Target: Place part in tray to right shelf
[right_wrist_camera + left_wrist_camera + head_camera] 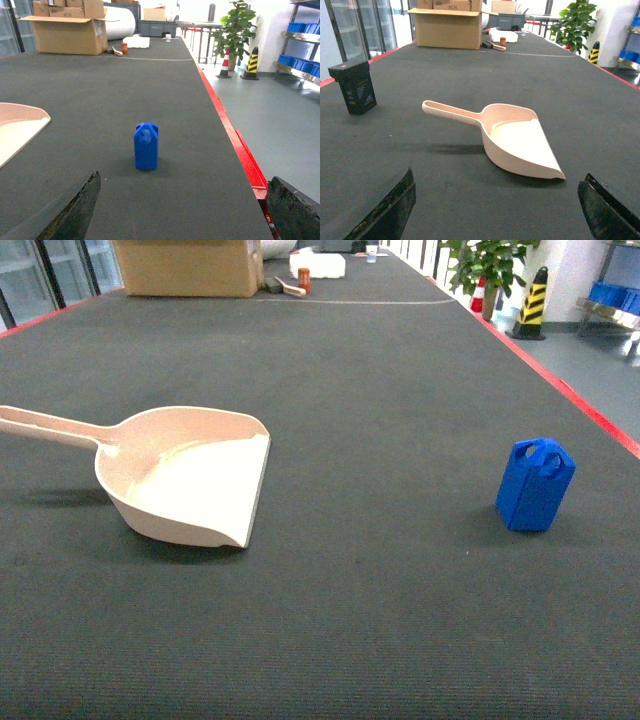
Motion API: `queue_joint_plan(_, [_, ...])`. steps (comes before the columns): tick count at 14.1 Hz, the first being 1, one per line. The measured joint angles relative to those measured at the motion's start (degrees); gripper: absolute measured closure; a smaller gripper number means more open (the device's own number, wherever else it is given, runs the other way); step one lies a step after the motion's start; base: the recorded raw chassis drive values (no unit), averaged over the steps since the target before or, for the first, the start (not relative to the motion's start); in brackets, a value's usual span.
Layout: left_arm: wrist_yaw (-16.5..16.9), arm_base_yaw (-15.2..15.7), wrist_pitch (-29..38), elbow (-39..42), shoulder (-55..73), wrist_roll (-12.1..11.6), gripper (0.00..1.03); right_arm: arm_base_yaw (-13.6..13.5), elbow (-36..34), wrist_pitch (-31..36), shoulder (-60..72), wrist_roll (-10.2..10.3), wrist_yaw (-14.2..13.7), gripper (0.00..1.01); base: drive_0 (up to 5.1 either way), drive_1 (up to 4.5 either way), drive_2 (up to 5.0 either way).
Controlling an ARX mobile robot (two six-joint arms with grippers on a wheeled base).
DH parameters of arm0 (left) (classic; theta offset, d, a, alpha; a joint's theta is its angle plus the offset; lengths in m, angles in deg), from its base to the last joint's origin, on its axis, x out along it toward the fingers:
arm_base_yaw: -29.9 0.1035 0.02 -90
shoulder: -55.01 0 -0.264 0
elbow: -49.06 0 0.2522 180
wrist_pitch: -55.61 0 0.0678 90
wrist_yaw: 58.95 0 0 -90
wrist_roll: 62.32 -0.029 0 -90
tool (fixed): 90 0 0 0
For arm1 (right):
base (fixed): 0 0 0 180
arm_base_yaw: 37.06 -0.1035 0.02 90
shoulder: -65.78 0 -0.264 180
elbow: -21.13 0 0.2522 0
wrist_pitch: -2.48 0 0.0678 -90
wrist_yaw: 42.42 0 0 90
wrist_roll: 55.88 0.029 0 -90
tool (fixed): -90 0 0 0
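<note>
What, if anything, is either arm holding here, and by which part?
Nothing is held. Both sets of jaws stand wide open and empty. The part stands upright and untouched on the table, and the scoop lies free.

Only the fingertips of the robot showed, and only in the wrist views. The left gripper (pixel 495 212) had two black, wedge-shaped fingers (pixel 387 212) with worn, yellowish-scuffed edges. The right gripper (pixel 182 210) had the same dark, blunt fingers (pixel 75 210), flecked with scratches and grime.
</note>
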Motion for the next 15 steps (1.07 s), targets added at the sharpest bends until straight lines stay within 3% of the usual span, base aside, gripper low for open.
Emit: queue_joint_plan(15, [0.0, 0.0, 0.0, 0.0, 0.0, 0.0, 0.05, 0.0, 0.0, 0.0, 0.0, 0.0, 0.0, 0.03, 0.0, 0.0, 0.0])
